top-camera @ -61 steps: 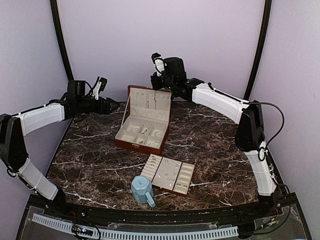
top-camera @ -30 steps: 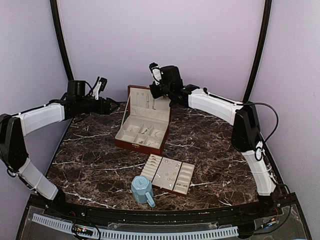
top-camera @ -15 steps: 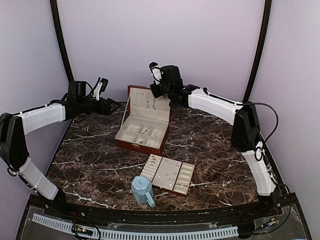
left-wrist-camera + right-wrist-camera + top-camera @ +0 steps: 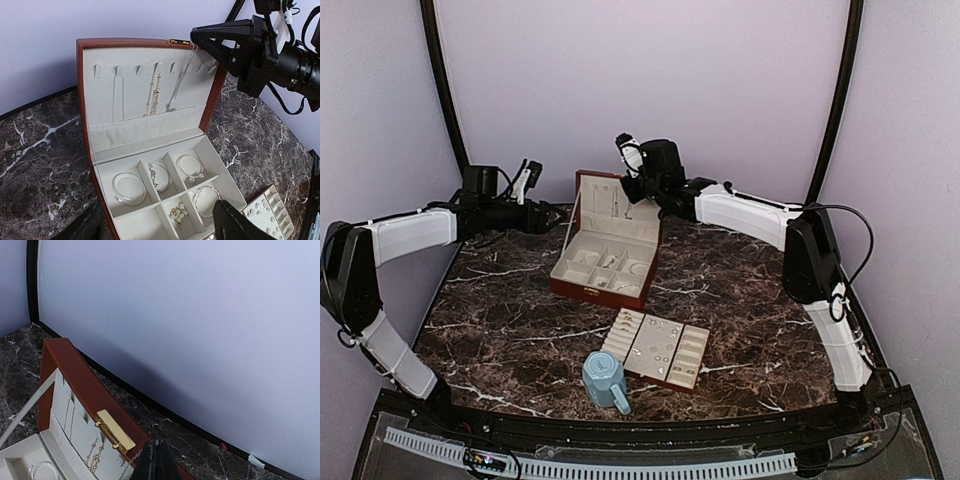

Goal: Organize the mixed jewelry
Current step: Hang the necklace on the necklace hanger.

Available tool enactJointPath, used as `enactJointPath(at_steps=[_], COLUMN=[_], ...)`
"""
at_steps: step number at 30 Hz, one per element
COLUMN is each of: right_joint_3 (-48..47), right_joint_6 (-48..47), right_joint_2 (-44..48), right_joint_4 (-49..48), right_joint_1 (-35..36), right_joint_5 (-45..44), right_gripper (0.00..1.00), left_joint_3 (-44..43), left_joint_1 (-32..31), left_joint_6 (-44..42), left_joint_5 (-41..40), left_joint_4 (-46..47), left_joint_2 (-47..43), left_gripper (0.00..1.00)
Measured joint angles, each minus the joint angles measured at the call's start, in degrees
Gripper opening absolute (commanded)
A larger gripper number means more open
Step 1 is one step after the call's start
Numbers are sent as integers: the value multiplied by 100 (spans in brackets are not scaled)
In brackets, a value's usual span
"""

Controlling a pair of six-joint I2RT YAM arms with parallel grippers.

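Frankly, my worry is the silver chain point(image 4: 179, 75). The right gripper point(image 4: 194, 37) is pinched shut on its upper end, right at the top edge of the open lid point(image 4: 100, 100), and the rest hangs down the cream lining. If I let go before it sits in a hook slot, I expect it to slide down into a heap. The gold clasp point(image 4: 115, 430) is just beside the fingers and could snag a link. A second chain point(image 4: 151, 95) hangs close by and could tangle with this one. Pressing on the lid's rim might swing it shut or shift the jewellery box point(image 4: 582, 288).

The left gripper point(image 4: 544, 216) hovers spread wide and empty, left of the box and clear of it. Bracelets point(image 4: 128, 186) lie in the lower compartments. Nearer me are the ring tray point(image 4: 692, 352), right beside the box, and the blue mug point(image 4: 604, 378). Nothing blocks the lid.
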State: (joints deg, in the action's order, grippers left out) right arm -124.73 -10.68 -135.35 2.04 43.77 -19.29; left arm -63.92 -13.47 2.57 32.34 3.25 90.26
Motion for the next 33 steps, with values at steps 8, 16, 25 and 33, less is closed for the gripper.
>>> enactJointPath(at_steps=[8,16,25,33], right_joint_3=[57,337,518,509], right_joint_6=[-17,114,251,328], right_joint_2=[0,144,264,262], right_joint_4=[-114,-299,-173,13], right_joint_1=[0,-9,-15,-15], right_joint_5=[63,376,994,1115], right_gripper=[0,0,0,0], left_joint_3=[-11,-168,-378,-387], left_joint_1=[-275,-531,-531,-505], left_joint_6=[-76,271,498,680], left_joint_5=[-22,63,-343,-695], left_joint_4=[15,365,474,258], left_joint_2=[103,586,638,695], left_gripper=[77,77,77,80])
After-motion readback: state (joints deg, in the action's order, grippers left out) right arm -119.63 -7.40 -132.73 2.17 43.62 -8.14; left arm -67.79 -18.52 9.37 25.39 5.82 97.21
